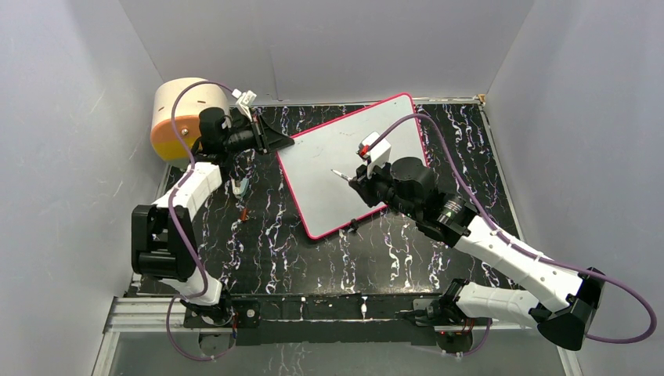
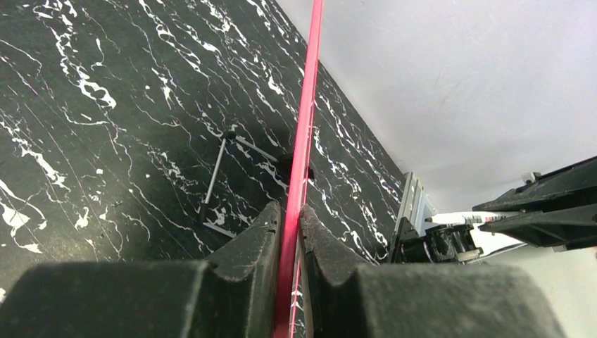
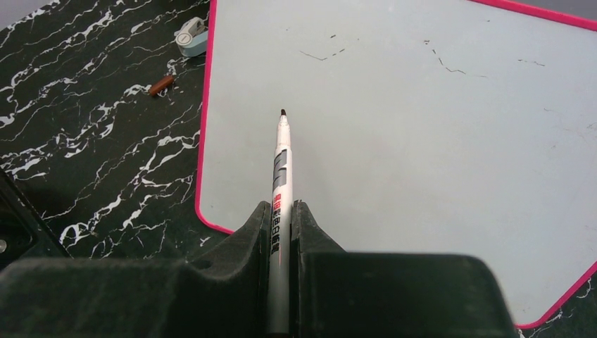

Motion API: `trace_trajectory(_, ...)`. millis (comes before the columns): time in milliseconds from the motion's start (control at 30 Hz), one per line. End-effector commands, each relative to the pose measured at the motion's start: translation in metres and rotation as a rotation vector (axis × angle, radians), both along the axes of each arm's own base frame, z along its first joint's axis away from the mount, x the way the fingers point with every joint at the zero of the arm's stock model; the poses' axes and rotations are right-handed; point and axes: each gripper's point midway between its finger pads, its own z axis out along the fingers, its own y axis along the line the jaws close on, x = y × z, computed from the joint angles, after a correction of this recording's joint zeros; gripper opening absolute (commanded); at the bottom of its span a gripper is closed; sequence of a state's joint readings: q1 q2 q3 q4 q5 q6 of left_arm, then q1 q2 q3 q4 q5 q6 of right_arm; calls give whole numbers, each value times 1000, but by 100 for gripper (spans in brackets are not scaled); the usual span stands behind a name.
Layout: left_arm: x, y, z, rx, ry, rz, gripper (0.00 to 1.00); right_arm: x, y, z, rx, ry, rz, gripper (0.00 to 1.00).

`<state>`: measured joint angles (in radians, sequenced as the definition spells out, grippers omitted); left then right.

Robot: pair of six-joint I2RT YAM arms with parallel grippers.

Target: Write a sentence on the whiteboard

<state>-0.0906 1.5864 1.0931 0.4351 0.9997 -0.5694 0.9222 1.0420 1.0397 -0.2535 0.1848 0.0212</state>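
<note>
The whiteboard (image 1: 344,168) is held up tilted above the black marbled table, white with a pink frame. My left gripper (image 1: 286,142) is at its far-left corner, shut on the pink edge (image 2: 306,127), which runs between the jaws of that gripper (image 2: 290,210). My right gripper (image 1: 356,182) is over the board's middle, shut on a white marker (image 3: 281,162) whose dark tip points at the board (image 3: 422,176). The marker (image 2: 461,218) also shows in the left wrist view. The sentence is out of view; the board's face carries only a few faint dark flecks.
A round tan-and-orange drum (image 1: 184,117) stands at the back left behind the left arm. A small brown cap (image 1: 244,213) and a small pale blue-white object (image 1: 241,186) lie on the table left of the board. Grey walls close in on three sides.
</note>
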Motion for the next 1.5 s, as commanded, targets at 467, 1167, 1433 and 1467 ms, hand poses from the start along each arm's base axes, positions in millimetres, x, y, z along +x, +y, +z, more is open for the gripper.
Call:
trace_trajectory(467,-30,7,-9,103,-25,10,13,4,29,37,40,-104,128,0)
trace_trajectory(1167,-22,9,-16,95,9,58,24,25,44,38,43,-93,79,0)
trace_trajectory(1433,-21,7,-20,86,29,45,11,31,46,38,56,-71,41,0)
trace_trajectory(1467,-22,7,-20,85,29,43,9,30,46,39,58,-71,44,0)
